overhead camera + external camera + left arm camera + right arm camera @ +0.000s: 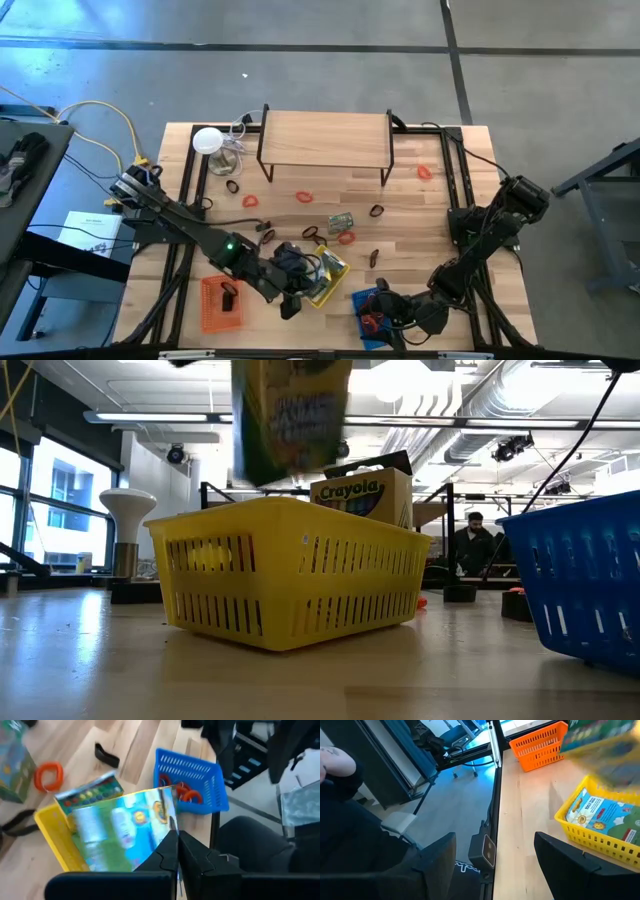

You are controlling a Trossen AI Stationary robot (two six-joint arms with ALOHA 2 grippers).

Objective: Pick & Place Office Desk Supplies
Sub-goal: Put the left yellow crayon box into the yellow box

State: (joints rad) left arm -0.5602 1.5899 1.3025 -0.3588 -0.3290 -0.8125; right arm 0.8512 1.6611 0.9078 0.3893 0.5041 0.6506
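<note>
So right now your left pincer (177,845) is clamped tight on a flat green-and-blue crayon box (125,832), and it's hanging just above the yellow slotted plastic basket (332,280) near the front edge of the wooden counter (440,210). From the low camera, the box (290,415) is clear of the basket's rim (290,510) with a gap under it, sitting over the front-left part of the basket, with a second Crayola carton (362,495) already standing up inside behind it at the rear right. The box is carried tilted rather than flat, long side roughly following the basket's long side, so what you need from here is basically straight down. I'd guess the only snag is the lower edge catching that upright carton or the rim on the way in.

Your right pincer (495,855) has its fingers spread wide with nothing between them, parked out over the front edge of the counter beside the blue slotted plastic basket (368,312), which already has some red rubber-band loops (186,794) in it. The left arm is clearly the one on this job. More red loops (304,197) and small black clips (377,211) are scattered mid-counter, well away from both pincers, and the orange basket (222,305) sits left of the yellow one.
</note>
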